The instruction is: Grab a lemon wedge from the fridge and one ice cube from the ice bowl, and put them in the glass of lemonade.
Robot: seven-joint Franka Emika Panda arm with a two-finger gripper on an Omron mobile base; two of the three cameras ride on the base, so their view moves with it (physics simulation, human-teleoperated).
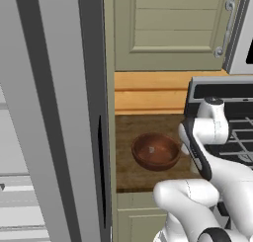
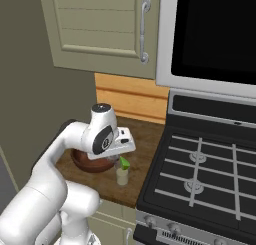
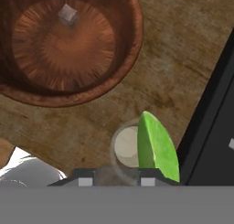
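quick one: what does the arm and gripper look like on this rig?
Glossy white rounded arm segments with dark grey bands at the joints and a dark round cap on top of the wrist. White blocky hand. The gripper has two small dark finger tips with pale square pads. No cables or markings visible.

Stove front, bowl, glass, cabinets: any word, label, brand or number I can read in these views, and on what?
None: no text can be read in any view.
Stove: the knobs on its front are too small and blurred to show any marks.
Ice bowl, glass of lemonade, lemon wedge, cabinet door: plain, no lettering.
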